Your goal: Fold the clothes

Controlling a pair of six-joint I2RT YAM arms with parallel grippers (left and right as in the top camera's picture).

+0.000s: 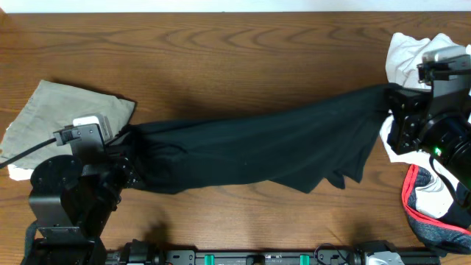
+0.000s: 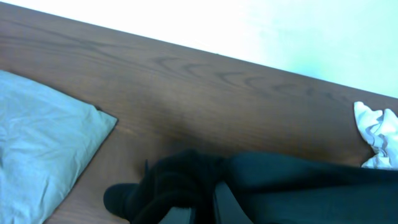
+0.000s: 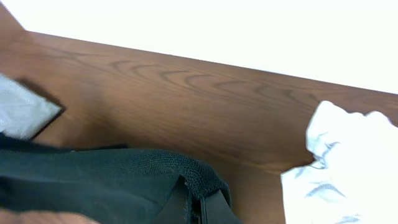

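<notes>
Black shirt [image 1: 257, 147] hangs stretched in a band across the worktop [image 1: 221, 51]. Left end effector [image 1: 126, 158] pinches one end and right end effector [image 1: 390, 99] pinches the other, both pressed tight on fabric. No fold in it yet, so early stage, I'd say. Khaki garment [image 1: 59, 118] lies flat at left, looks done. White garment [image 1: 408, 55] and red/grey garment [image 1: 434, 221] sit crumpled at right, both left to do.

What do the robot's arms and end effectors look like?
Both are black with chunky rounded joint housings. The left arm carries a pale grey wrist box and a trailing black cable; the right arm has a similar box and a small green light. The left end effector and right end effector are dark too.
</notes>
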